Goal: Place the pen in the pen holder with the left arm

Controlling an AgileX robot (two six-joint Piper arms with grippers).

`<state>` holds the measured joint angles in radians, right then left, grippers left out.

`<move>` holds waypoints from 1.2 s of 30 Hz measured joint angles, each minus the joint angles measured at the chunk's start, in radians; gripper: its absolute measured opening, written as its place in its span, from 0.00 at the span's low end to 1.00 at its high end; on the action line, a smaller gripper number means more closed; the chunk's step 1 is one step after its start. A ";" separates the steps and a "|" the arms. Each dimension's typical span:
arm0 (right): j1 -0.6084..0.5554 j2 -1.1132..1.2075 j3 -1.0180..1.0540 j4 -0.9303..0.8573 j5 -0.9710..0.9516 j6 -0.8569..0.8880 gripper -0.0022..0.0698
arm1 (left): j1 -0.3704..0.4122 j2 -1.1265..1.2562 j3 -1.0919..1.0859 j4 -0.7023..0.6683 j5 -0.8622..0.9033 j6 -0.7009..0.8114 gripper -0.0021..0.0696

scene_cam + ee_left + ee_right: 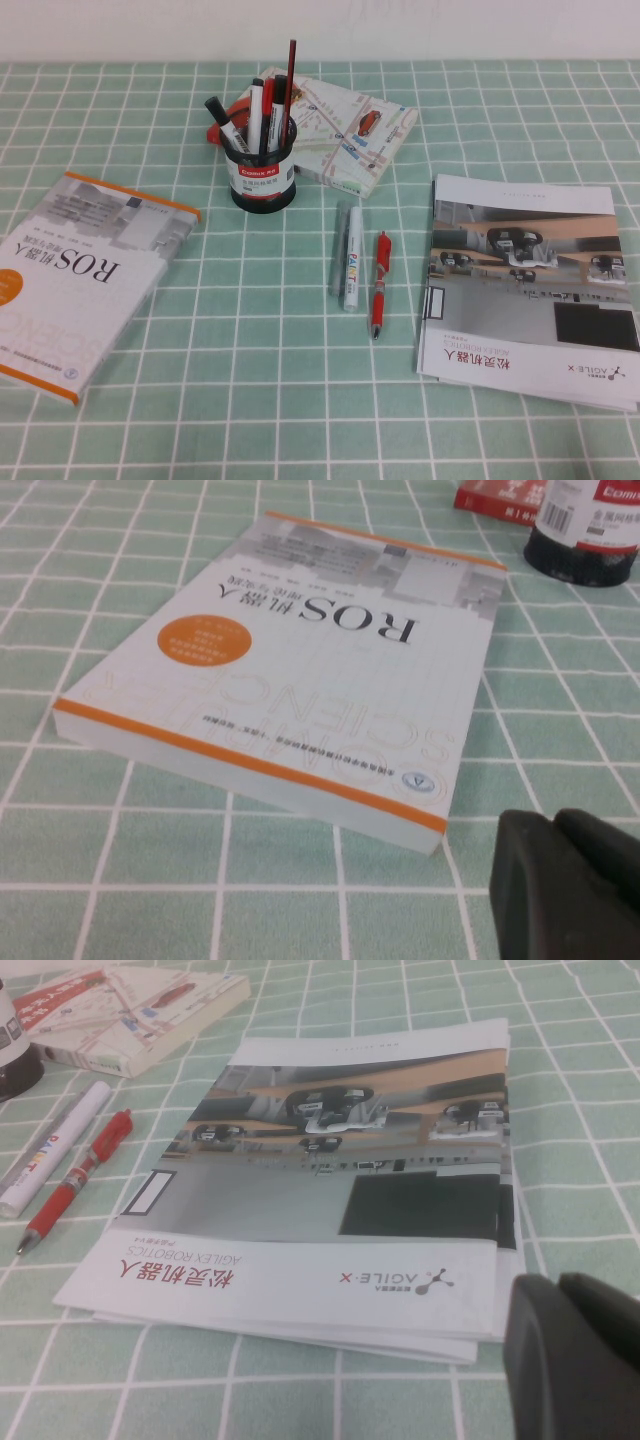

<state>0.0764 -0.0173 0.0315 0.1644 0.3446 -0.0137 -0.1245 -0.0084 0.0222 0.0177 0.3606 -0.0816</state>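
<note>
The slim grey-silver pen (pixel 338 250) lies on the green checked cloth, tight against the left side of a white marker (pixel 352 258). The pen holder (pixel 262 175), a black cup with a red-and-white label, stands upright behind them with several pens in it; its base also shows in the left wrist view (pixel 585 542). No arm shows in the high view. My left gripper (pixel 570 880) is shut and empty, low over the cloth beside the ROS book, far from the pen. My right gripper (pixel 572 1355) is shut and empty by the booklet's near corner.
A white-and-orange ROS book (pixel 75 275) lies at the left. An AgileX booklet (pixel 530 285) lies at the right. A red pen (pixel 380 283) lies right of the marker. A map-covered book (pixel 345 130) with a red end lies behind the holder.
</note>
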 joint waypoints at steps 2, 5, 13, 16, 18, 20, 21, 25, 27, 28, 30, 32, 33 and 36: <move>0.000 0.000 0.000 0.000 0.000 0.000 0.00 | 0.000 0.000 0.002 0.000 -0.011 0.000 0.02; 0.000 0.000 0.000 0.000 0.000 0.000 0.00 | 0.000 0.000 0.004 -0.018 -0.046 -0.019 0.02; 0.000 0.000 0.000 0.000 0.000 0.000 0.00 | 0.000 0.000 0.004 -0.135 -0.208 -0.177 0.02; 0.000 0.000 0.000 0.000 0.000 0.000 0.00 | 0.000 0.000 0.004 -0.143 -0.269 -0.188 0.02; 0.000 0.000 0.000 0.000 0.000 0.000 0.00 | 0.000 0.000 0.004 -0.143 -0.297 -0.187 0.02; 0.000 0.000 0.000 0.000 0.000 0.000 0.00 | 0.000 0.000 0.004 -0.143 -0.309 -0.187 0.02; 0.000 0.000 0.000 0.000 0.000 0.000 0.00 | 0.000 0.000 0.004 -0.143 -0.314 -0.187 0.02; 0.000 0.000 0.000 0.000 0.000 0.000 0.00 | 0.000 0.000 -0.002 -0.150 -0.296 -0.234 0.02; 0.000 0.000 0.000 0.000 0.000 0.000 0.00 | 0.000 0.041 -0.050 -0.150 -0.224 -0.246 0.02; 0.000 0.000 0.000 0.000 0.000 0.000 0.00 | 0.000 0.076 -0.097 -0.150 -0.185 -0.250 0.02; 0.000 0.000 0.000 0.000 0.000 0.000 0.00 | 0.000 0.159 -0.181 -0.150 -0.111 -0.252 0.02; 0.000 0.000 0.000 0.000 0.000 0.000 0.00 | 0.000 0.256 -0.271 -0.148 -0.032 -0.249 0.02; 0.000 0.000 0.000 0.000 0.000 0.000 0.00 | 0.000 0.313 -0.321 -0.148 0.013 -0.237 0.02; 0.000 0.000 0.000 0.000 0.000 0.000 0.00 | 0.000 0.479 -0.457 -0.178 0.144 -0.138 0.02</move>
<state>0.0764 -0.0173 0.0315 0.1644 0.3446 -0.0137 -0.1245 0.4711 -0.4350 -0.1606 0.5041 -0.2192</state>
